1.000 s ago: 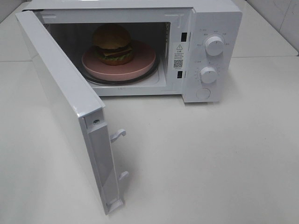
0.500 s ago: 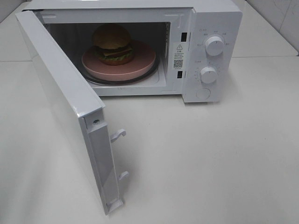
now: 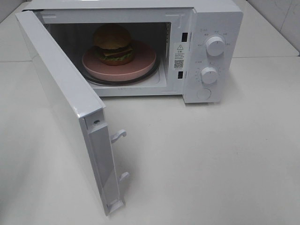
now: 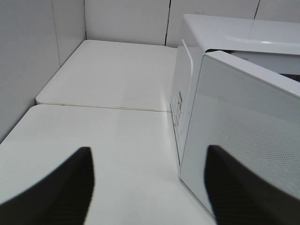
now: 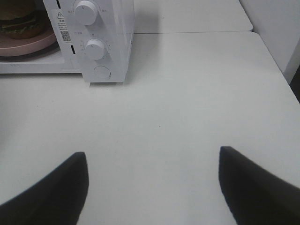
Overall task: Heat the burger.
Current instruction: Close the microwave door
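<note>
One burger (image 3: 112,44) sits on one pink plate (image 3: 140,65) inside the single microwave (image 3: 220,18), on the glass turntable, so the loading part of the job looks done. The door (image 3: 61,93) stands swung wide on the left arm's side. What seems left is to shut it and then start the heating from the panel. That panel carries two round knobs, an upper knob (image 3: 215,45) and a lower knob (image 3: 209,75), with one round button (image 3: 204,93) beneath them. Two latch hooks (image 3: 118,135) stick out from the door's free edge.

Neither arm appears in the high view. The left gripper (image 4: 149,159), seen from its wrist, hovers over the counter (image 3: 211,154) near the door's outer face, its fingers parted with nothing between them. The right gripper (image 5: 152,157) hangs above the counter in front of the panel, well apart from it, its fingers spread wide and likewise empty.
</note>
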Controlling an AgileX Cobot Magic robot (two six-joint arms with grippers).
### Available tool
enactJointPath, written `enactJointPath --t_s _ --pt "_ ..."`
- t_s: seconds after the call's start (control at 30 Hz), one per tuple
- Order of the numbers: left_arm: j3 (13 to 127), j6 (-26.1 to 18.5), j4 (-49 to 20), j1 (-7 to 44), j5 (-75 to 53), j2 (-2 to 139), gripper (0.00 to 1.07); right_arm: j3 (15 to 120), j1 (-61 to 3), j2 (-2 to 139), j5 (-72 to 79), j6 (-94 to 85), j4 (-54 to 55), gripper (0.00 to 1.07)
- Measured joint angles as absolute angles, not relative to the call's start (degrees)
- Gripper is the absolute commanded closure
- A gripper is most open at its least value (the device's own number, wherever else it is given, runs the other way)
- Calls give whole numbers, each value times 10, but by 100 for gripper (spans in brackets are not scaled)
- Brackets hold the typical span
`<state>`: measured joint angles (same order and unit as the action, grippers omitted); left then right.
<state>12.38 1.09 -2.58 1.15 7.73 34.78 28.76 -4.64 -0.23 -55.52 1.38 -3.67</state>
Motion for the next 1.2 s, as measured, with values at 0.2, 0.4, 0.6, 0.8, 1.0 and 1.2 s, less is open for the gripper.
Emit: enactJointPath --t_s 0.2,0.4,0.6,0.8,1.0,1.2 --pt "123 11 -15 11 127 414 107 288 -46 -2 -555 14 -37 31" --pt "123 18 11 11 226 518 107 288 -46 -2 -555 14 -37 31" --pt "123 94 119 11 323 631 107 288 -46 -2 -555 14 -37 31" --pt "126 163 221 11 426 721 107 288 -46 -2 -555 14 -37 31" --pt "163 188 281 11 470 792 107 288 -46 -2 -555 14 -37 31" --pt "201 190 304 11 482 835 107 288 -46 -2 -555 14 -37 31"
